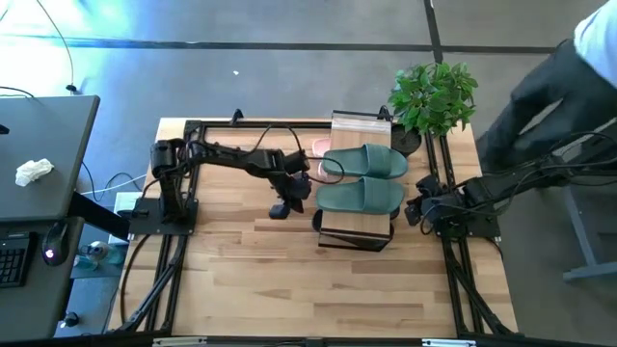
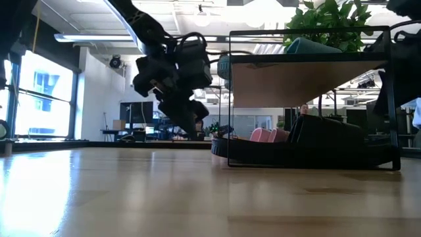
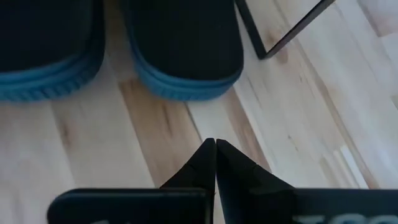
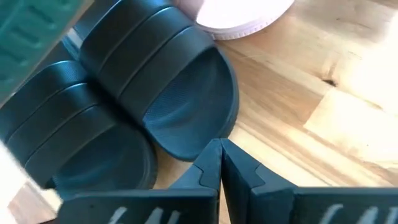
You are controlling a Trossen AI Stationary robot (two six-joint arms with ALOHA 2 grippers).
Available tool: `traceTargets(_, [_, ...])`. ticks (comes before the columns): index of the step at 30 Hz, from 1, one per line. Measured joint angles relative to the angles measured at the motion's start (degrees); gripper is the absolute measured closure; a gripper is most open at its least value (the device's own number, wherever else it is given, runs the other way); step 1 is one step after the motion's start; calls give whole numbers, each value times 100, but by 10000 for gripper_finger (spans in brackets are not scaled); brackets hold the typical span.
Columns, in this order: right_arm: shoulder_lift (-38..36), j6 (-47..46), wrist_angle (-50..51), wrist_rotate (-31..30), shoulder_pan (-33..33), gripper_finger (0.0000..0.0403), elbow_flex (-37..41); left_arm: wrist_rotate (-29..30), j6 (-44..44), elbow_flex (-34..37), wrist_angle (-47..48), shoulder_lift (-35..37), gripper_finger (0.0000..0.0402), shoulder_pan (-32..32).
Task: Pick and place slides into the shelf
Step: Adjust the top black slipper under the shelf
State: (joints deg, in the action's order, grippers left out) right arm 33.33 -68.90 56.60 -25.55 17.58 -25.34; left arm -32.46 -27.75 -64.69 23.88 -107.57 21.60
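The shelf (image 1: pixel 359 126) stands at the table's middle right. A sage green pair of slides (image 1: pixel 362 178) lies side by side on its top board (image 2: pixel 296 79). Under that board lie a black pair (image 4: pixel 163 93) and a pale pink pair of slides, also seen in the low view as the black pair (image 2: pixel 329 135) and the pink pair (image 2: pixel 265 135). My left gripper (image 1: pixel 282 209) hangs shut above the table just left of the shelf, its tips (image 3: pixel 215 149) a little short of the black slides' ends (image 3: pixel 183 56). My right gripper (image 4: pixel 220 150) is shut at the shelf's right side, pointing down toward the black pair.
A potted plant (image 1: pixel 434 94) stands behind the shelf at the far right. The shelf's thin black frame leg (image 3: pixel 273 45) stands close to my left gripper. A person in dark clothing (image 1: pixel 549 87) is beyond the table's right edge. Bare wood (image 1: pixel 289 280) stretches toward the near edge.
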Motion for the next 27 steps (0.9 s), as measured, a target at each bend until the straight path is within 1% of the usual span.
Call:
traceTargets(2, [80,139,7,-17,-31,403,5,18,19,0,-87,0,401,-49])
traceTargets(4, [92,329,-69,155,-30,403,141,69,73,0,-192,0,401,-118])
traceTargets(8, [76,395,-611,530,-28,403,679,498,282,0,-399,0,401,-181])
traceTargets(10, [76,287,-824,441,-28,403,842,636,402,0,-392,0,401,-176])
traceTargets(13, [71,317,-944,150,-30,403,952,662,447,0,-323,0,401,-177])
traceTargets(16, [71,325,-1092,268,-28,403,1192,793,451,0,-352,0,401,-179])
traceTargets(19, [76,231,-1670,485,-28,403,1502,979,541,0,-338,0,401,-190])
traceTargets(20, [96,194,-1648,452,-26,403,1472,1008,571,0,-310,1,401,-190])
traceTargets(21, [115,188,-1646,284,-22,403,1433,1025,594,12,-296,0,401,-190])
traceTargets(22, [118,189,-1680,59,-9,403,1406,1038,640,70,-358,1,401,-190])
traceTargets(24, [109,185,-1671,-104,9,403,1386,1016,756,260,-484,2,401,-185])
traceTargets(25, [109,183,-1657,-88,9,403,1386,988,845,390,-579,2,401,-171])
traceTargets(27, [113,145,-1640,-18,9,403,1386,904,1110,712,-1060,2,401,-175])
